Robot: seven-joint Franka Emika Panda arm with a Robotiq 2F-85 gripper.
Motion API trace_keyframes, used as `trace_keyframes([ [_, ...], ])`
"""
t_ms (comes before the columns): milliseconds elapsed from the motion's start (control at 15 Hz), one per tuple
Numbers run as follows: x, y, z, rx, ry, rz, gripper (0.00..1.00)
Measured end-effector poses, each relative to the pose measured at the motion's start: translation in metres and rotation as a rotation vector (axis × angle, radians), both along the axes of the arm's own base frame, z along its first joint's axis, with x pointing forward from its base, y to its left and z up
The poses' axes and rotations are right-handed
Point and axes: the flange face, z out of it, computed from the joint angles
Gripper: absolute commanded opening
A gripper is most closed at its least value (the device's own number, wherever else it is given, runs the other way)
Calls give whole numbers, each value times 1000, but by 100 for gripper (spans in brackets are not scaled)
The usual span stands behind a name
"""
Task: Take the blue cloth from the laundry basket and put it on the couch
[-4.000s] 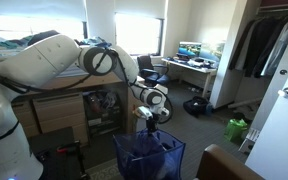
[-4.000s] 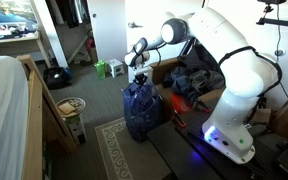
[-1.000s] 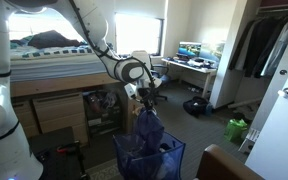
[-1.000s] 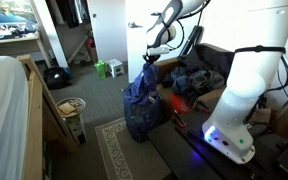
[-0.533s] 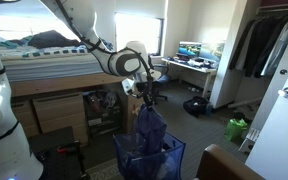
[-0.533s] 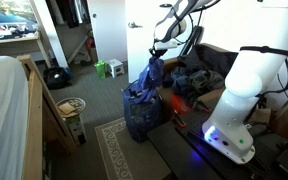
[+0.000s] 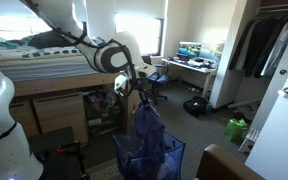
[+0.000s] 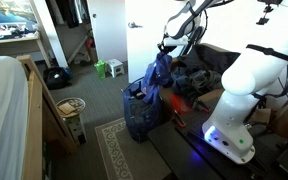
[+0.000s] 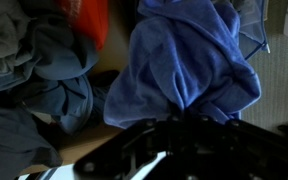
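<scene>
My gripper (image 7: 139, 95) (image 8: 167, 51) is shut on the top of the blue cloth (image 7: 147, 128) (image 8: 159, 78). The cloth hangs limp from it, long and creased, and its lower end still reaches into the laundry basket (image 7: 169, 163) (image 8: 137, 118). The basket is blue mesh and stands on the floor under the gripper. In the wrist view the blue cloth (image 9: 189, 55) bunches right at my jaws (image 9: 189, 118). The couch (image 7: 229, 165) shows only its dark brown corner at the lower edge, to the right of the basket.
A light wooden loft bed (image 7: 44, 85) stands behind the arm. A desk with monitors (image 7: 192, 60) and a black bag (image 7: 195, 105) are further back, a small green bundle (image 7: 237, 129) by the closet. Piled clothes (image 8: 189, 85) lie beside the basket and the robot base (image 8: 229, 135).
My gripper has risen with the blue cloth, pulling more of it up out of the basket. Four seconds ago it was low at the basket's top.
</scene>
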Motion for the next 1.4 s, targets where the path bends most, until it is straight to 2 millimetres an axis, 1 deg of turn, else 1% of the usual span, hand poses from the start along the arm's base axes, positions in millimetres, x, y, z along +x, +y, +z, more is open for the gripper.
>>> trace_keyframes([
  [133,-5,0,1,-2,-3,0,9],
  [400,-6,2,0,-2,-4,4,9],
  [467,-6,2,0,-2,-4,4,2],
  [667,-6,2,0,-4,-2,4,2],
  [800,-6,1,4,-10,-11,2,2],
  [867,-6,1,10,-13,-25,-2,2],
  [1000,-10,-3,37,-20,-82,-17,2],
  [1200,-23,-13,91,-34,-203,-65,2],
  [1333,-36,-25,127,-42,-283,-112,2],
  [1400,-43,-35,144,-45,-320,-142,2],
])
